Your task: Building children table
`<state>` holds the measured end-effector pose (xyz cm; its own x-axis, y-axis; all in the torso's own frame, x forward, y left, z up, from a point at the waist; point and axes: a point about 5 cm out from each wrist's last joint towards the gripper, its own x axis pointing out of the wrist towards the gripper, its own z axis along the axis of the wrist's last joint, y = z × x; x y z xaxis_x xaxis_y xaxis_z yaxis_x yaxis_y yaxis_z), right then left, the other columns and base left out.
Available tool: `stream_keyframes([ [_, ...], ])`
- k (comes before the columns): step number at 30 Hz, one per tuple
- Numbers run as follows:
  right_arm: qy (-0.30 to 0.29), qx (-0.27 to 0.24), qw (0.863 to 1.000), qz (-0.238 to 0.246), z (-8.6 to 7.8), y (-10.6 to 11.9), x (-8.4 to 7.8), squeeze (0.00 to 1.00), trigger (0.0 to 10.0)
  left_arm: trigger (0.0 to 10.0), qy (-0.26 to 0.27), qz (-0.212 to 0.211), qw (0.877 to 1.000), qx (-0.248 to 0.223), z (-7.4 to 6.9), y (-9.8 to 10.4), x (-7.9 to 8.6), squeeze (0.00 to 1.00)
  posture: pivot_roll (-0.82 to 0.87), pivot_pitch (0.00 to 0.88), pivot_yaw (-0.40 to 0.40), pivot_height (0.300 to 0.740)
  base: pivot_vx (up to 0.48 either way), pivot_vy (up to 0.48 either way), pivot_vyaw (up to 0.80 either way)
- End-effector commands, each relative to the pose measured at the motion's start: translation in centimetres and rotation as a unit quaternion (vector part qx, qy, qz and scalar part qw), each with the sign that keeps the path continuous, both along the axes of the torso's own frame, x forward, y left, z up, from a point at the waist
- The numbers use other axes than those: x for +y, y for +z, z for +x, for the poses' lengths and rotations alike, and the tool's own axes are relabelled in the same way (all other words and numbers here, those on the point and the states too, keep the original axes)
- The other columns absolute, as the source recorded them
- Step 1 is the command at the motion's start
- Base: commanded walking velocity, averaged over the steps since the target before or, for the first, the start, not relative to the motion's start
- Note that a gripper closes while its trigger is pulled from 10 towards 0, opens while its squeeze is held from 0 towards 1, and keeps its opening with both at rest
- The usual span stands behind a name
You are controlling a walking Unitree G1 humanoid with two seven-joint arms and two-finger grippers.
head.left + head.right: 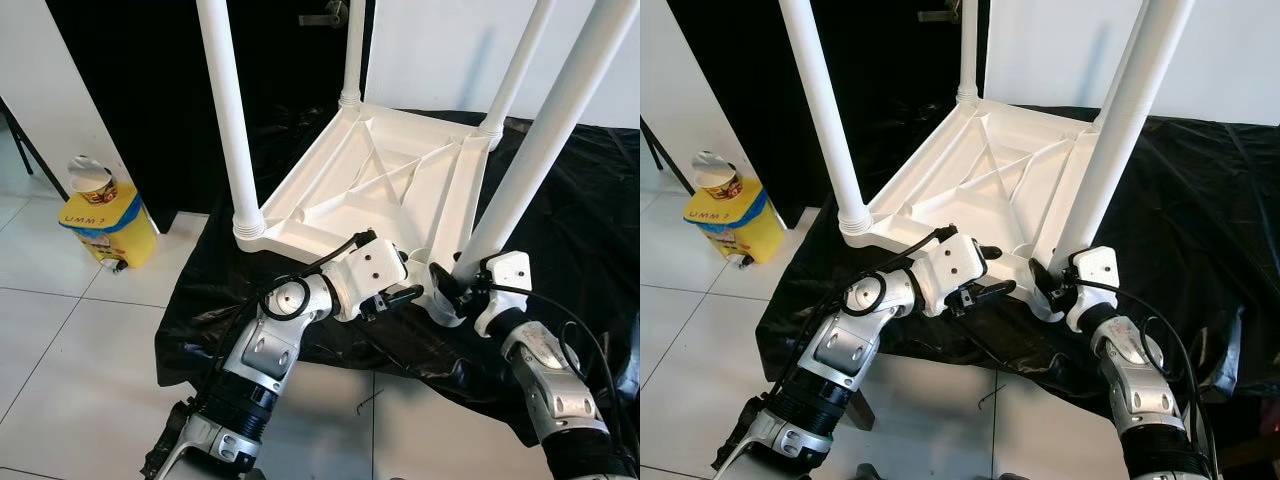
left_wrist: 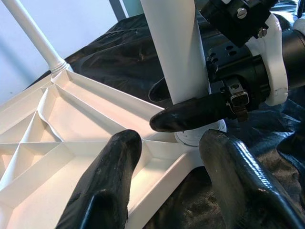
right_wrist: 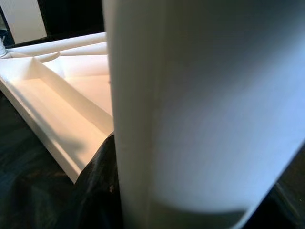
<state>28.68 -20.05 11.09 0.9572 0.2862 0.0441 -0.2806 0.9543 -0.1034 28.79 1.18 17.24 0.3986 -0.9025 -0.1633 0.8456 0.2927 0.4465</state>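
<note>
Nearest, the right gripper is closed around the base of the near-right leg, a white tube standing up from the corner of the upturned white table top; in the left wrist view one of its black fingers wraps across the front of that leg just above the socket. The right wrist view looks straight at the side of the tube, with the tray-like underside of the top beside it.

Just to its left, the left gripper hovers at the same near edge of the table top. Its two fingers are spread wide with nothing between them but the rim; they hold nothing. The two grippers sit close together, so the near-right corner is crowded, while the near-left corner stands free.

The table top lies ribs-up on a black sheet spread over a raised table. Its near rim comes close to the sheet's front edge, where pale floor tiles show below. Three more white legs rise from the other corners: near-left leg, far-left leg, far-right leg.

Off to the left, well apart from the sheet, a yellow bin stands on the tiles with a small round tub on top. Behind everything runs a black backdrop and a white wall.
</note>
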Motion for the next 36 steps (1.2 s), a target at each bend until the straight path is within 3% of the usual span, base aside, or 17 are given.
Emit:
stream_keyframes([
  [1, -0.031, 0.029, 0.999, 0.008, -0.6, -1.3, -0.3, 0.00, 10.0, 10.0, 0.049, -0.022, 0.998, -0.019, 0.4, 0.1, -0.2, 0.00, -0.06, 0.000, -0.045, 0.740, 0.000, 0.000, 0.00],
  [9, -0.115, 0.019, 0.993, 0.032, -0.9, -1.2, -0.1, 0.00, 10.0, 10.0, 0.049, -0.022, 0.998, -0.018, 0.4, 0.1, -0.2, 0.00, -0.06, 0.000, -0.047, 0.740, 0.000, 0.000, 0.00],
  [14, -0.135, 0.018, 0.990, 0.041, -1.1, -1.3, 0.2, 0.00, 10.0, 10.0, 0.050, -0.023, 0.998, -0.017, 0.4, 0.1, -0.1, 0.00, -0.06, 0.000, -0.047, 0.740, 0.000, 0.000, 0.00],
  [19, -0.172, 0.026, 0.981, 0.081, -1.3, -1.6, 2.2, 0.00, 10.0, 10.0, 0.050, -0.022, 0.998, -0.017, 0.4, 0.1, 0.0, 0.00, -0.06, 0.000, -0.043, 0.740, 0.000, 0.000, 0.00],
  [23, -0.176, 0.029, 0.980, 0.090, -1.3, -1.6, 3.4, 0.00, 10.0, 10.0, 0.051, -0.020, 0.998, -0.017, 0.6, 0.1, 0.0, 0.00, -0.06, 0.000, -0.040, 0.740, 0.000, 0.000, 0.00],
  [35, -0.164, 0.017, 0.985, 0.055, -1.3, -1.1, 3.3, 0.00, 10.0, 10.0, 0.054, -0.020, 0.998, -0.017, 0.7, 0.1, 0.0, 0.00, -0.06, 0.008, -0.039, 0.740, 0.000, 0.000, 0.00],
  [36, -0.156, 0.012, 0.987, 0.046, -1.3, -1.0, 3.3, 1.00, 10.0, 10.0, 0.054, -0.020, 0.998, -0.016, 0.7, 0.1, 0.0, 0.00, -0.06, 0.010, -0.039, 0.740, 0.000, 0.000, 0.00],
])
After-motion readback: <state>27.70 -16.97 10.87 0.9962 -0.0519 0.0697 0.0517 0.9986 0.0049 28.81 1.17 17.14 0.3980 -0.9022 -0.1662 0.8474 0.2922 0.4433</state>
